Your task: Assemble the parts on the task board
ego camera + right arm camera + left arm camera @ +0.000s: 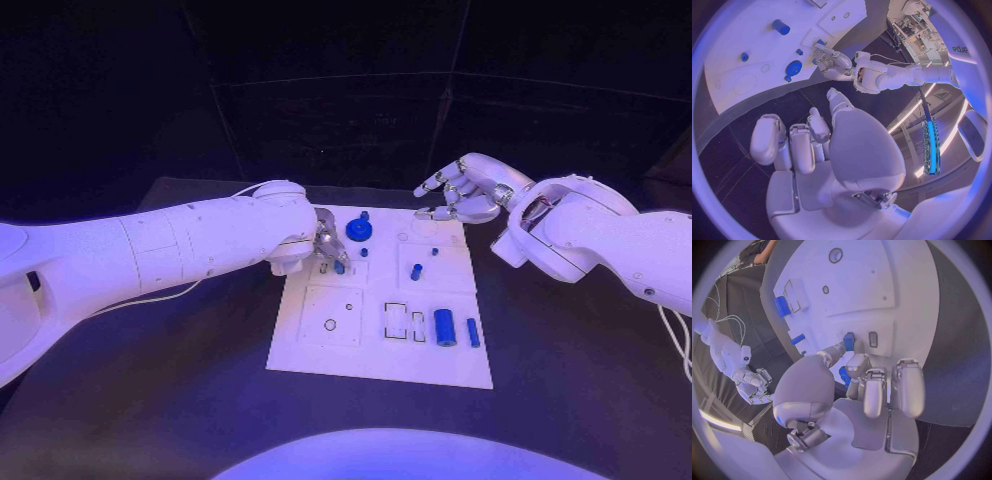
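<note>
The white task board [378, 345] lies in the middle of the black table. My left hand [326, 243] hangs over its far left part and pinches a small blue part [849, 341] at its fingertips, right beside a small slot [873, 339] in the board. My right hand [462, 196] hovers above the board's far right corner with its fingers apart and nothing in them. On the board are a round blue knob [359, 230], a short peg [417, 271], a thick cylinder [446, 327] and a thin bar [473, 332].
Two tiny blue pieces [364, 252] [434, 251] sit near the board's far end. Unfilled outlines and a round hole [330, 324] mark the near half. Bare black table [173, 380] surrounds the board.
</note>
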Tool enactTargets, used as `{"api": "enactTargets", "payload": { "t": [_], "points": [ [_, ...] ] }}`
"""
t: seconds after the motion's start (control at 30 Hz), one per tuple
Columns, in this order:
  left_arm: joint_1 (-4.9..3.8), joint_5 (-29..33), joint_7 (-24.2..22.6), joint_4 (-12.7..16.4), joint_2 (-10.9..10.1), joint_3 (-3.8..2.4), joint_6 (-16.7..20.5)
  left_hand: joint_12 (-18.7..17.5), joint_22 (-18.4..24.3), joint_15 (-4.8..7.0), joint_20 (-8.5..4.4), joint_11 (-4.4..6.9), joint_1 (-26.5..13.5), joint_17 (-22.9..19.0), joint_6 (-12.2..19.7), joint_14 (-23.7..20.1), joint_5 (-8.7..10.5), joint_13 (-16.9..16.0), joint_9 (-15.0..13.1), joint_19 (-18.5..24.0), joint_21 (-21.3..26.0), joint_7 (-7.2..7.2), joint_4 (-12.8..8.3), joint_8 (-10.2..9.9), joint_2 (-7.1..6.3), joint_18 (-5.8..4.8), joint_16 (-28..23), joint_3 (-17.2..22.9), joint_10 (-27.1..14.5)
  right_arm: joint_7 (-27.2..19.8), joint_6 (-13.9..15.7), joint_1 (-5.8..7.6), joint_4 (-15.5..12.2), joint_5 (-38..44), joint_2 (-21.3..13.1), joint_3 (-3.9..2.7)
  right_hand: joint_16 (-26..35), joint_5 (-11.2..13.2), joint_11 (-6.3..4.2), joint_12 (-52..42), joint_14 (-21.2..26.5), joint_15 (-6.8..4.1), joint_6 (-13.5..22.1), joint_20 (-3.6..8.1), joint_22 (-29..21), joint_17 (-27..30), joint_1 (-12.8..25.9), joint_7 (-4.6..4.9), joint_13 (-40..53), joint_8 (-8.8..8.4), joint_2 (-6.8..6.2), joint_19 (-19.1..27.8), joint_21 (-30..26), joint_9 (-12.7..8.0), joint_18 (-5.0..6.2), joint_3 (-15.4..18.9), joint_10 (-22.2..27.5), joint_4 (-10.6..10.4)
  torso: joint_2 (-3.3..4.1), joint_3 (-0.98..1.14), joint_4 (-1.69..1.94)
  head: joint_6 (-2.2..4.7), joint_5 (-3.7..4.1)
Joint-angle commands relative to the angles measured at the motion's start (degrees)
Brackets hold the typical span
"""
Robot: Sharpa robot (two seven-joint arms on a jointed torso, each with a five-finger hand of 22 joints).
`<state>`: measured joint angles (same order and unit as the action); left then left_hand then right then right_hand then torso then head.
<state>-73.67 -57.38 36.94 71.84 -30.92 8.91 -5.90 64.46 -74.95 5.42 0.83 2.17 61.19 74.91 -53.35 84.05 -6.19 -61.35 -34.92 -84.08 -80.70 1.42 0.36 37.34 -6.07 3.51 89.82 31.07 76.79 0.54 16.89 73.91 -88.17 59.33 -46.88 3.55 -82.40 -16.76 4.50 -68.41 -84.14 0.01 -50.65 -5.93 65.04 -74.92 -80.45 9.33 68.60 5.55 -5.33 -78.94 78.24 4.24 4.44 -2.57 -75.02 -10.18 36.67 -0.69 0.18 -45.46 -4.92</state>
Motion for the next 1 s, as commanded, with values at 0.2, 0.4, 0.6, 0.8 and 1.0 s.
{"api": "enactTargets", "payload": {
  "t": [0.2, 0.4, 0.6, 0.8, 1.0],
  "points": [
    [0.19, -0.26, 1.85, -0.70, 0.46, 0.14, -3.14, 0.13, -1.00, 0.52, -0.49, 0.41, -1.70, 15.09, -0.36, 5.95, 0.16, 0.24, -0.54, -1.79, -0.58, -0.03, 1.82, 0.63, 0.32, -0.61, 0.18, -3.83, -0.03, -0.63, -0.28, 0.12, 0.01, -0.15, 0.15, -0.03, 0.62, -0.25, -0.27, 0.93, -2.78, -0.37, 0.09, 0.29, -0.66, -1.59, 0.17, 0.11, -0.62, 0.12, 0.50, 0.42, -0.67, -0.06, 0.51, 0.77, 0.61, -0.25, -0.02, -0.01, 0.02, -0.06, 0.13],
    [0.19, -0.26, 1.90, -0.98, 0.56, 0.14, -2.96, 0.25, -1.21, 0.52, -0.51, 0.43, -2.60, 15.09, -0.33, 5.95, 0.21, 0.32, -0.98, -1.83, -0.64, -0.03, 3.29, 0.99, 0.48, -0.64, 0.18, -7.07, -0.08, -0.73, -0.26, 0.12, 0.09, -0.43, 0.21, -0.03, 0.77, -0.10, -0.22, 1.12, -2.75, -0.33, 0.29, 0.26, -0.96, -1.44, 0.49, 0.16, -0.80, 0.06, 0.47, 0.53, -0.87, -0.10, 0.56, 1.12, 0.77, -0.52, -0.01, -0.05, 0.06, -0.11, 0.17],
    [0.20, -0.26, 1.76, -1.09, 0.51, 0.13, -1.91, 0.05, -1.51, 0.44, -0.52, 0.37, -6.18, 15.09, -0.31, 5.95, 0.60, 0.88, -1.43, -1.89, -0.74, 0.03, 7.17, 1.37, -0.26, -0.68, 0.18, -13.71, -0.31, -0.85, -0.11, 0.12, 0.31, -0.71, 0.28, -0.03, 0.98, 0.26, -0.16, 1.29, -2.71, -0.28, 0.44, 0.23, -1.41, -1.23, 1.09, 0.20, -1.00, 0.06, 0.42, 0.69, -1.16, -0.12, 0.63, 1.72, 0.91, -1.01, -0.01, -0.09, 0.06, -0.11, 0.18],
    [0.20, -0.26, 1.39, -0.90, 0.10, 0.10, -0.35, 0.07, -1.52, 0.59, -0.67, 0.50, -6.15, 15.09, 0.00, 5.95, 3.36, 1.25, -1.86, -1.88, -0.63, -0.11, 10.67, 1.64, 0.38, -0.66, 0.18, -19.93, -0.53, -0.91, 0.14, 0.12, 0.55, -0.89, 0.34, -0.03, 1.33, 0.33, -0.10, 1.61, -2.61, -0.24, 0.59, 0.19, -2.07, -0.80, 1.70, 0.25, -1.34, 0.07, 0.45, 0.95, -1.57, -0.13, 0.75, 2.37, 1.18, -1.59, -0.01, -0.08, 0.02, -0.11, 0.22],
    [0.19, -0.27, 0.77, 0.14, -0.85, -0.20, 0.80, 0.11, -1.53, 0.82, -0.89, 0.66, -6.11, 15.09, 0.06, 5.95, 3.54, 1.32, -2.09, -1.87, -0.56, -0.31, 12.65, 1.77, 0.00, -0.66, 0.18, -23.29, -0.55, -0.95, 0.24, 0.12, 0.70, -1.00, 0.34, -0.02, 1.49, 0.29, -0.09, 1.71, -2.57, -0.23, 0.64, 0.18, -2.33, -0.61, 1.92, 0.27, -1.45, 0.08, 0.48, 1.04, -1.73, -0.13, 0.79, 2.62, 1.27, -1.82, -0.01, -0.09, 0.03, -0.08, 0.31]
  ]
}}
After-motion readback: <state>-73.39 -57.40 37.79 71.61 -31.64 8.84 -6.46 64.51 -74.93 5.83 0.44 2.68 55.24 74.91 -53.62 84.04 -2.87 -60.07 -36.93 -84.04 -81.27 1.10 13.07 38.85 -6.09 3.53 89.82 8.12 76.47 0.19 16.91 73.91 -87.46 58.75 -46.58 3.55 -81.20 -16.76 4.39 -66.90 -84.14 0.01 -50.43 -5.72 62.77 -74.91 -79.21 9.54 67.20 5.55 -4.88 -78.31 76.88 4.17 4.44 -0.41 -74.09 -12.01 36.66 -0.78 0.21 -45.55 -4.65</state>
